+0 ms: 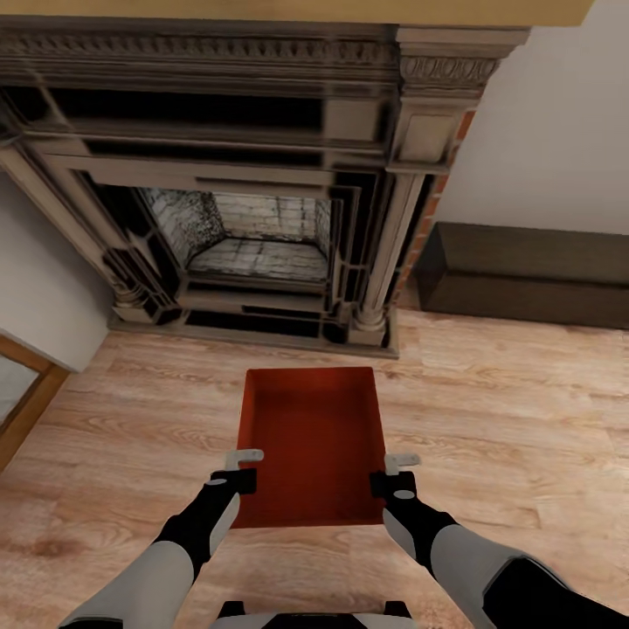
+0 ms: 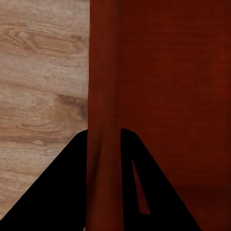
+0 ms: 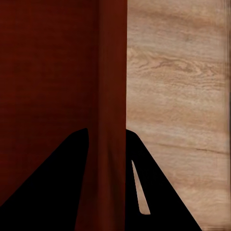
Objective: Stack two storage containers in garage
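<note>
Left gripper (image 1: 244, 469) clamped on left wall of storage container (image 1: 311, 445), right gripper (image 1: 395, 472) clamped on right wall, container level above wood-plank floor (image 1: 507, 419), long axis pointing away toward fireplace (image 1: 253, 236)

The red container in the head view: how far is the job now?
Nothing looks delivered yet. In hand: the left claw and right claw each grip a side wall of one red container, before the fireplace on the wood-plank floor. Left: the garage trip and stacking.
</note>
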`<state>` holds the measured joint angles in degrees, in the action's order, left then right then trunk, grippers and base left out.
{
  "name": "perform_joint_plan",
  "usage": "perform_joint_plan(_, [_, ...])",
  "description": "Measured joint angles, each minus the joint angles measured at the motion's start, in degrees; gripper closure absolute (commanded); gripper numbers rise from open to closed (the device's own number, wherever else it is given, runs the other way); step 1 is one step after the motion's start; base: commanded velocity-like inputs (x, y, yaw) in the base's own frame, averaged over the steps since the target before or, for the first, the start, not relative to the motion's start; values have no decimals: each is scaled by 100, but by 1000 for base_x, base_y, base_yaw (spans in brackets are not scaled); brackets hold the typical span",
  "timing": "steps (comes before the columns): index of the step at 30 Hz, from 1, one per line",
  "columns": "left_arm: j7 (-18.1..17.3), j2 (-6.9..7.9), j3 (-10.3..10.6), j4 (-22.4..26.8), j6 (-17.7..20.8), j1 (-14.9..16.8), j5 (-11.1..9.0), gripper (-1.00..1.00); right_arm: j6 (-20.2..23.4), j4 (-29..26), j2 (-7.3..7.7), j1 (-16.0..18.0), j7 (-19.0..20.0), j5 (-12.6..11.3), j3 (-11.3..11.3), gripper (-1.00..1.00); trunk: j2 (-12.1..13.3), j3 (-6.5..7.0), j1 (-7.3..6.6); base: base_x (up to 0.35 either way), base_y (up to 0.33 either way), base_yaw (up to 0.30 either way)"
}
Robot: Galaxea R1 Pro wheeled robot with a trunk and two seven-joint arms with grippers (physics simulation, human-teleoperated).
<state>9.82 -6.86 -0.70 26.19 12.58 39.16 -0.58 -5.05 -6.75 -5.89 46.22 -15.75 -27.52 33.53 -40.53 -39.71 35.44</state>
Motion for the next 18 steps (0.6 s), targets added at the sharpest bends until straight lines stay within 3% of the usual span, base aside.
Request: perform_joint_plan(18, [8,-11,-10,-16,-15,0,4,100,2,0,9,0,8,-5,12,100,0,0,0,0,0,-282])
